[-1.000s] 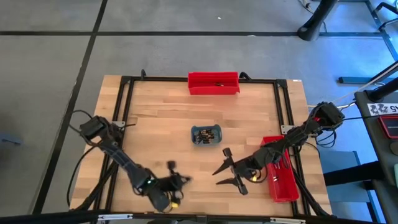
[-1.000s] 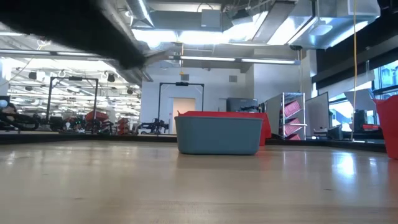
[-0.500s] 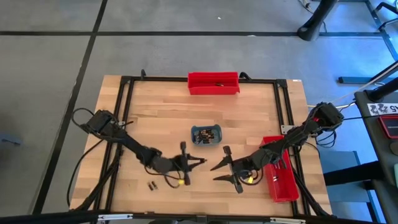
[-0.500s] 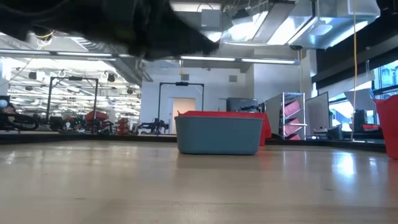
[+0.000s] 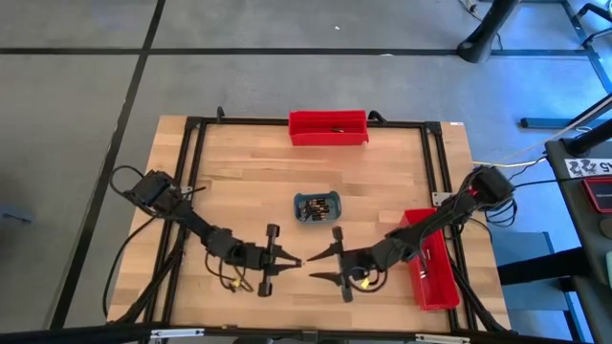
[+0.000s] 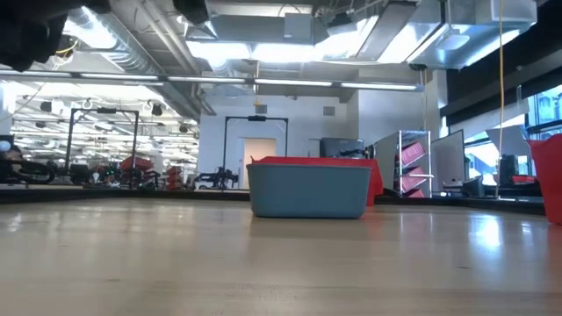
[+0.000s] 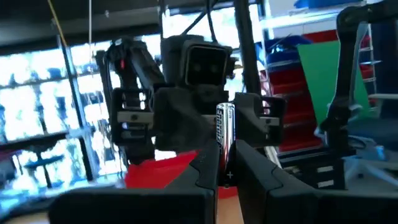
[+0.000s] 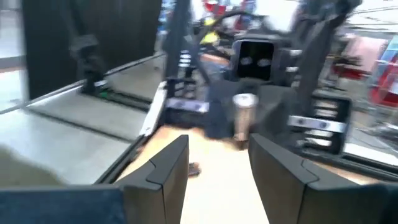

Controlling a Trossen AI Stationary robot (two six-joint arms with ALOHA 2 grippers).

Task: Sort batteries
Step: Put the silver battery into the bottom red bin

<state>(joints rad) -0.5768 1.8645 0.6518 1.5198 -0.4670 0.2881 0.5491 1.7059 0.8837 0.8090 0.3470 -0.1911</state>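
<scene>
**Battery handoff set up mid-air, near edge of table**

L gripper sits at about 6 o'clock of the table, pinched nearly shut on one battery, held upright between its fingers. R gripper faces it tip to tip from the 3 o'clock side, fingers partly open w/ nothing between them; in the R wrist view the same cell stands just beyond the gap. Judging by this, the L arm is presenting the cell end-up so the R can close on its free length – a pass, prob. toward the red bin at 4 o'clock by the R arm.

Battery: small smooth metal cylinder, silvery w/ dark printed label, glossy. Slick and round, so likely to slip or roll if pinched off-centre.

Most of the other batteries lie in the grey-blue tray at table centre: rounded corners, matte plastic. Second red bin at 12 o'clock: long, straight-walled, w/ a small dark item inside. Table is pale wood planks inside a black metal frame.
</scene>
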